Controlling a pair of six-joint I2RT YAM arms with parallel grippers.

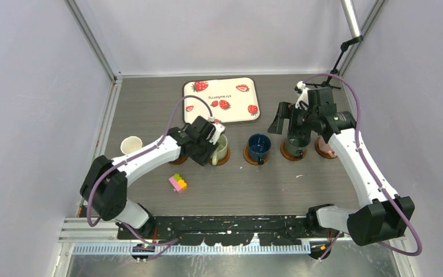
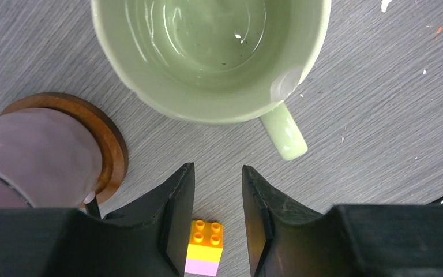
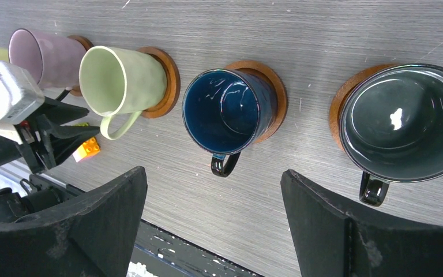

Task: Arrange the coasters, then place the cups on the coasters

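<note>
The pale green mug [image 1: 221, 147] is seated on a coaster [image 3: 170, 81] at the centre of the top view. Its handle is pointed towards the left gripper [image 2: 218, 170], whose jaws are set close together with nothing between them. In the right wrist view a purple-grey mug [image 3: 40, 55] is seen at its left and a dark blue mug [image 3: 225, 109] in its middle. The right gripper [image 3: 212, 176] is spread wide, nothing grasped.
</note>
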